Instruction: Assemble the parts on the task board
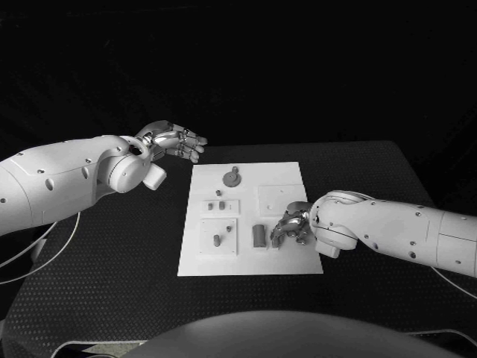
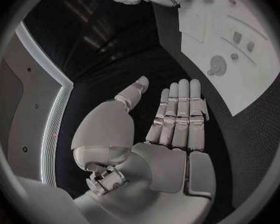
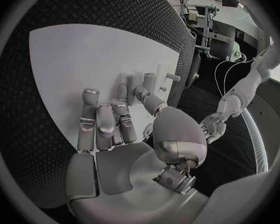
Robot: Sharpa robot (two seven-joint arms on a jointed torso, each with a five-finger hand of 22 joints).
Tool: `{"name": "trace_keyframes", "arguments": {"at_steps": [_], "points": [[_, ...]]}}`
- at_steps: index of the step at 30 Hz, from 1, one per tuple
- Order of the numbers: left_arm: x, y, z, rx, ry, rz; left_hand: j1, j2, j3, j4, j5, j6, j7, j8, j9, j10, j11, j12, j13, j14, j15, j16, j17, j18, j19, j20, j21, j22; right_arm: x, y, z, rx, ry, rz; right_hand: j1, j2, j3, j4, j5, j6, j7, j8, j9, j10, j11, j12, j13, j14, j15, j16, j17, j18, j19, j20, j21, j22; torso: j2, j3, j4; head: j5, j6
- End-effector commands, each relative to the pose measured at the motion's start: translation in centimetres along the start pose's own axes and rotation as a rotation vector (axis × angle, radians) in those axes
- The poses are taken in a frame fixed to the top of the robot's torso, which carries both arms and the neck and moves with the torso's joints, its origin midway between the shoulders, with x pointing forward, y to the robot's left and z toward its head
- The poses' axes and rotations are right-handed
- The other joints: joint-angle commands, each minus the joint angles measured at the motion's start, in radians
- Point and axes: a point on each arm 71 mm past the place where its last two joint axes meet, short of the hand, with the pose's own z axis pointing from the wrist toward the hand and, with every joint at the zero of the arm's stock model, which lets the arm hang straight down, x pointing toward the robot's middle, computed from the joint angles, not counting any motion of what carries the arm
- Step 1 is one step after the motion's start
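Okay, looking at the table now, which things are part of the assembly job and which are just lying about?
Part of the job:
task board
round part with a stem
upright parts near the right hand
right hand, over the board
left hand, off the board, holding nothing

Just there:
black table
cable beside the left arm

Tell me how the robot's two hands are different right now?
The left hand hovers off the task board, past its far left corner, while the right hand is down over the board's near right part. The left hand is flat, fingers straight, and holds nothing; the right hand's fingers reach down among the small parts, though I cannot tell if it grips one. Both are silver hands on white arms.
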Motion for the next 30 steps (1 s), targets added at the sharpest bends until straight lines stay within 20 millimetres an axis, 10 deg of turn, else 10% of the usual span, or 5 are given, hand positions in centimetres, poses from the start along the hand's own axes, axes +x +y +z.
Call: {"name": "trace_keyframes", "arguments": {"at_steps": [1, 8, 23, 30], "points": [[0.24, -0.2, 0.07, 0.011, 0.017, 0.0, -0.004, 0.001, -0.001, 0.006, -0.001, 0.009, -0.001, 0.002, -0.001, -0.006, -0.001, 0.004, 0.001, 0.007, 0.003, -0.004, 0.002, 0.016, 0.002, 0.006, -0.005, 0.002, 0.57, 0.19, 0.12, -0.007, 0.021, -0.012, 0.013, 0.027, 0.004, 0.001, 0.005, 0.0, 0.005, 0.005, -0.001, 0.005, -0.003, -0.005, -0.001, -0.002, -0.003, -0.006, -0.002, 0.019, 0.0, 0.001, 0.003, 0.019, 0.0, -0.0005, -0.0001, 0.0, 0.0], [0.18, -0.17, 0.04, 0.009, 0.015, 0.001, -0.005, 0.001, -0.001, 0.006, -0.001, 0.009, -0.001, 0.002, -0.001, -0.006, -0.001, 0.004, 0.001, 0.007, 0.003, -0.005, 0.002, 0.016, 0.003, 0.006, -0.005, 0.002, 0.45, 0.08, 0.17, -0.006, 0.011, 0.0, -0.014, 0.009, -0.003, 0.01, 0.005, -0.018, 0.012, -0.008, -0.007, -0.005, 0.004, -0.011, -0.004, -0.023, 0.001, -0.012, -0.028, 0.019, -0.004, 0.004, -0.004, 0.017, 0.0, -0.0001, -0.0002, 0.0, 0.0], [0.22, -0.17, 0.06, 0.007, 0.016, 0.001, -0.005, 0.001, -0.001, 0.007, -0.001, 0.009, -0.001, 0.002, -0.001, -0.006, -0.001, 0.004, 0.001, 0.007, 0.003, -0.005, 0.003, 0.016, 0.003, 0.006, -0.005, 0.002, 0.71, 0.28, 0.25, -0.008, 0.03, -0.001, -0.107, -0.124, 0.003, 0.102, 0.004, -0.076, 0.038, -0.054, -0.041, -0.032, 0.028, -0.017, -0.009, -0.067, 0.024, -0.028, -0.079, 0.019, -0.015, 0.009, -0.027, 0.016, 0.0, 0.0002, -0.0003, 0.003, 0.0], [0.23, -0.15, 0.05, 0.005, 0.018, 0.001, -0.004, 0.001, -0.001, 0.007, -0.001, 0.009, -0.001, 0.002, -0.001, -0.006, -0.001, 0.004, 0.001, 0.007, 0.003, -0.006, 0.003, 0.016, 0.003, 0.006, -0.006, 0.002, 0.82, 0.35, 0.22, -0.011, 0.035, -0.004, -0.11, -0.134, 0.006, 0.113, 0.004, -0.078, 0.039, -0.055, -0.043, -0.033, 0.029, -0.016, -0.009, -0.068, 0.025, -0.028, -0.078, 0.019, -0.014, 0.009, -0.028, 0.017, 0.0, 0.0, -0.0002, 0.003, 0.0]]}}
